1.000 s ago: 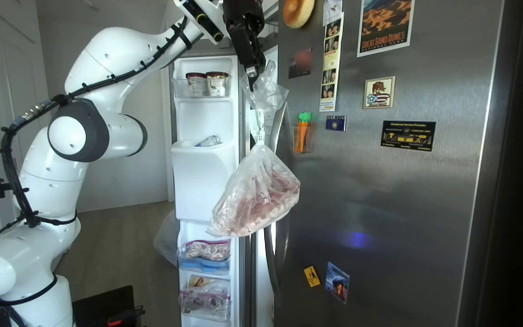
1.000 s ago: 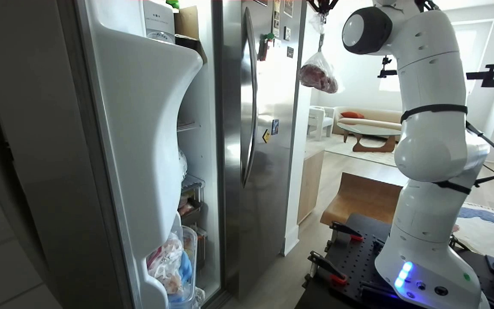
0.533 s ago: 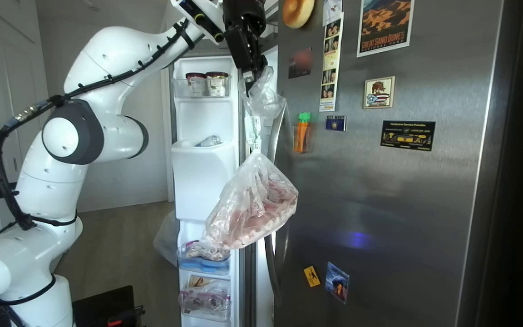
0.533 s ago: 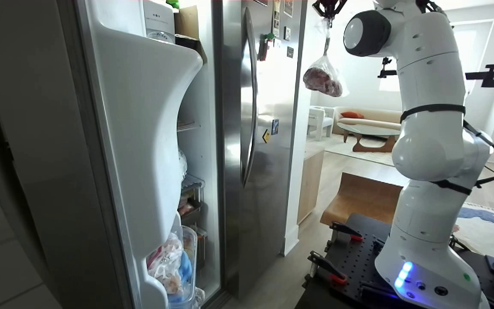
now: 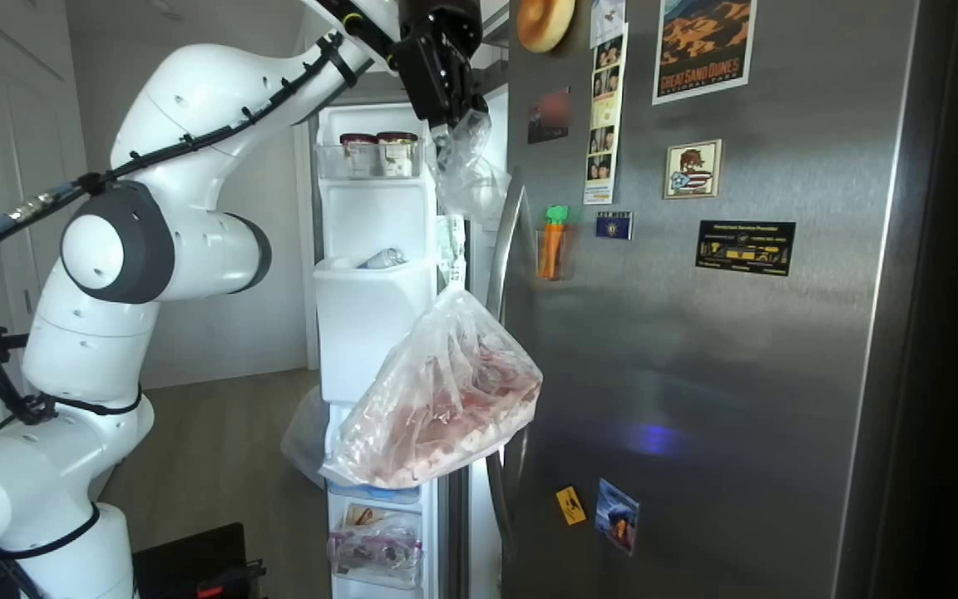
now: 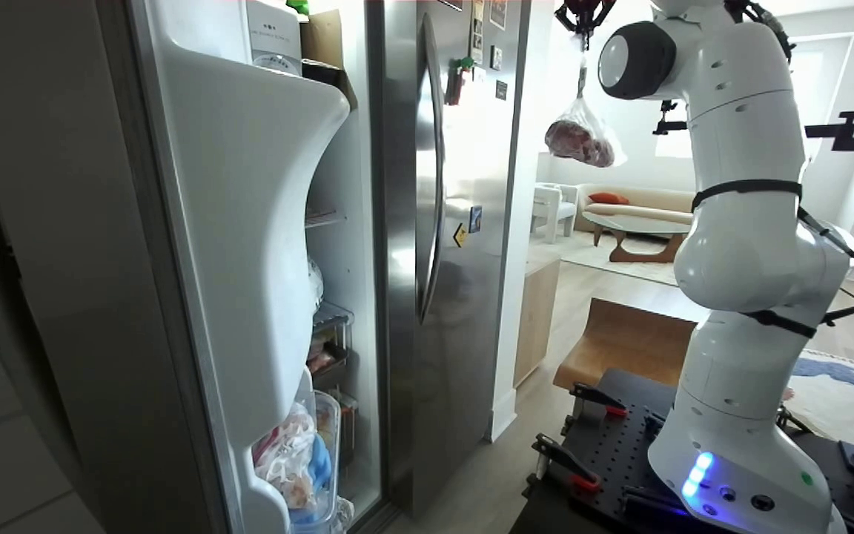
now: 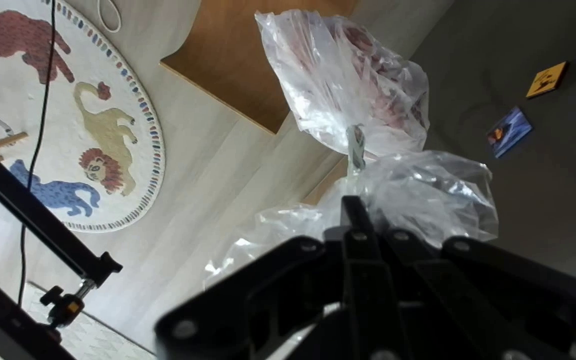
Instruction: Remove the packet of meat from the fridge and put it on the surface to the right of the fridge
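Wrist view: the fingers (image 7: 354, 214) pinch the bunched top of the bag of meat (image 7: 350, 85); in both exterior views it hangs straight below them, long axis near upright, outside the fridge (image 6: 464, 341), so its bulging end should land first.

On the fridge (image 5: 695, 349) I could read "Great Sand Dunes National Park" on a poster (image 5: 703, 46) and "Handyman Service Provider" on a black card (image 5: 745, 247); lettering on a small blue magnet (image 5: 614, 225) was too tiny for me.

Flr (image 7: 203, 155) w/ animal rug (image 7: 60, 142); fridge-dr shelf (image 5: 329, 164) w/ 2 jars (image 5: 398, 156).
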You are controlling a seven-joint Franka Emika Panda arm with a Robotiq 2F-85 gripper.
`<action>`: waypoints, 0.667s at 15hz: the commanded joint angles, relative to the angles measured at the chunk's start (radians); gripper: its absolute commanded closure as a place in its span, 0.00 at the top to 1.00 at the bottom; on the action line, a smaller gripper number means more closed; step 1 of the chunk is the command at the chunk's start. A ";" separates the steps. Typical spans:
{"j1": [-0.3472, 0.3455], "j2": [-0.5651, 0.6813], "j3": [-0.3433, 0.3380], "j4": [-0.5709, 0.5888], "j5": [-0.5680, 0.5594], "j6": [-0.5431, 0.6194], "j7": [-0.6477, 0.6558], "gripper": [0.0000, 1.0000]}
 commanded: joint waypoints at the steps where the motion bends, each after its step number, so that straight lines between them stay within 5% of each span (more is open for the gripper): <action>1: 0.004 0.003 -0.014 0.005 0.008 -0.004 -0.002 0.01; 10: -0.012 0.015 -0.013 0.001 0.020 -0.006 -0.003 0.00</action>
